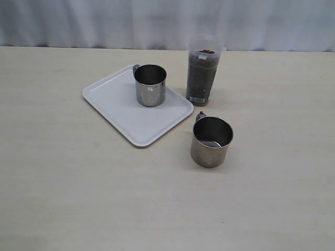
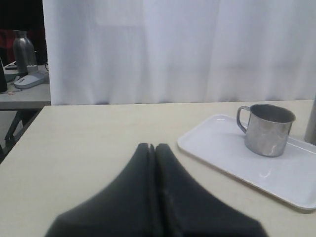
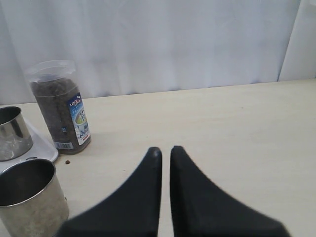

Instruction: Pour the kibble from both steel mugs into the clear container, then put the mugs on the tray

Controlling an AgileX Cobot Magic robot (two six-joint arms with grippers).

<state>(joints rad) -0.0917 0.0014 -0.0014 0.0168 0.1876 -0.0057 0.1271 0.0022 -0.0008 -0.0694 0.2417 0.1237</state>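
The clear container stands upright by the tray's right corner, filled nearly to the rim with brown kibble. One steel mug stands upright on the white tray, near its far corner. The other steel mug stands on the bare table in front of the container, and looks empty. Neither gripper shows in the exterior view. My left gripper is shut and empty, well short of the tray and its mug. My right gripper holds nothing, only a thin slit between its fingers, beside the near mug and the container.
One loose pellet lies on the table by the container's base. A white curtain hangs along the table's far edge. In the left wrist view, a side desk with a metal flask stands past the table's end.
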